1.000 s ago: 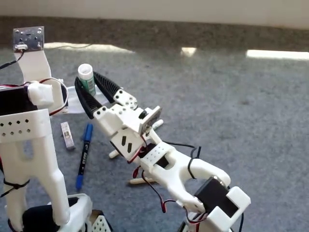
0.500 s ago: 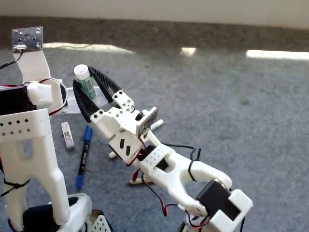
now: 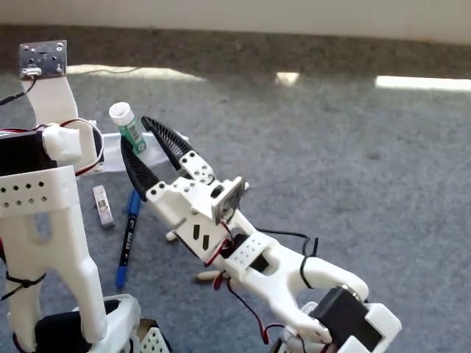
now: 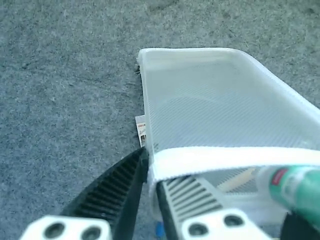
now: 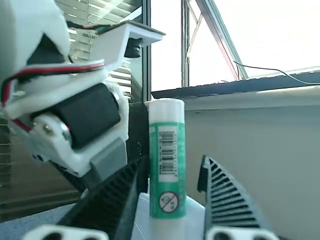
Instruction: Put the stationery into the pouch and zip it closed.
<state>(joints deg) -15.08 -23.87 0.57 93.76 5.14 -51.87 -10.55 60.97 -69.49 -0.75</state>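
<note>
From high up, the right gripper [image 3: 135, 130] is seen over the grey carpet [image 3: 331, 147]. Its two black fingers [image 3: 136, 165] are spread apart. A glue stick [image 3: 128, 126] with a white cap and green label is seen between them, tilted. It is touched by one finger, and a gap is left at the other finger. Just under it, a bit of the white mesh pouch [image 3: 112, 154] can be seen beside the left arm [image 3: 44, 206]. A blue pen [image 3: 128, 234] and a small white block [image 3: 103, 205] are laid on the carpet near each other, by the pouch.

From the left wrist, the pouch [image 4: 215, 100] is seen with its mouth held open. Its white edge is pinched tight by the left gripper [image 4: 150, 182]. The glue stick [image 4: 295, 185] is seen at the mouth of the pouch, close to the pinched edge.

From the right wrist, the glue stick [image 5: 167, 150] is seen standing up between the fingers of the right gripper [image 5: 172, 162]. It is not squeezed; one side is leaned on a finger and the other side is free. Its lower end is set on something white.
</note>
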